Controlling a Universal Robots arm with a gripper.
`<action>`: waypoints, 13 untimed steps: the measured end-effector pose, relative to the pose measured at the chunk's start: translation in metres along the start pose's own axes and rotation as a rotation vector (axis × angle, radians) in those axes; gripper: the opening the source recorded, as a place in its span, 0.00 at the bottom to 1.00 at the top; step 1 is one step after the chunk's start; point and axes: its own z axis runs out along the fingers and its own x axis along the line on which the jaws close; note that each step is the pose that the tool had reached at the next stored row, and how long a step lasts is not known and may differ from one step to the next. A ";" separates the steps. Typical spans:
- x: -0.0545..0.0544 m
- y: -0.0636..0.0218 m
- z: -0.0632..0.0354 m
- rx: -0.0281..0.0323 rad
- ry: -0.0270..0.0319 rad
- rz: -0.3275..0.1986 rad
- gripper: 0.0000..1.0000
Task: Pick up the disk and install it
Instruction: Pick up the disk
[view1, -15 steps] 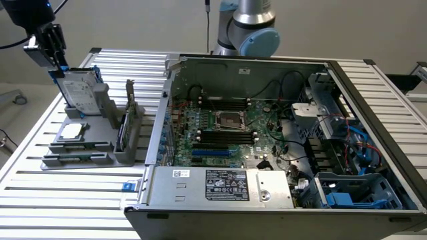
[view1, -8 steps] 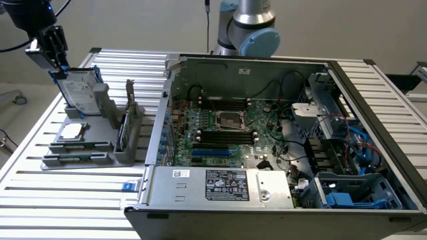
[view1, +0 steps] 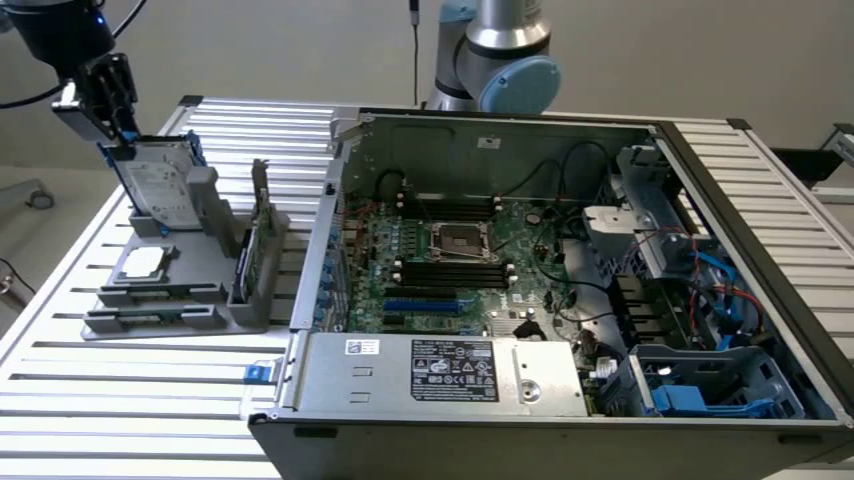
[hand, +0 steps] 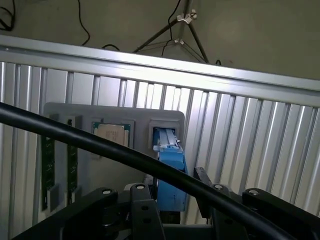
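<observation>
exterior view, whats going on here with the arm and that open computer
A robot arm's claw sits over the disk, a hard drive in blue rails standing upright in a grey holder beside the open computer case. The claw is open, straddling the disk's top edge. The disk is not yet lifted.

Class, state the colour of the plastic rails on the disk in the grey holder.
Bright blue; the rails of the disk show best in the wrist view.
</observation>
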 end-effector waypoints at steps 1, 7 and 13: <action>0.000 0.0001 0.0007 -0.0008 -0.0001 0.005 0.44; 0.000 0.0003 0.0054 -0.0028 -0.0003 0.035 0.44; 0.000 0.0001 0.0077 -0.0031 -0.0025 0.049 0.44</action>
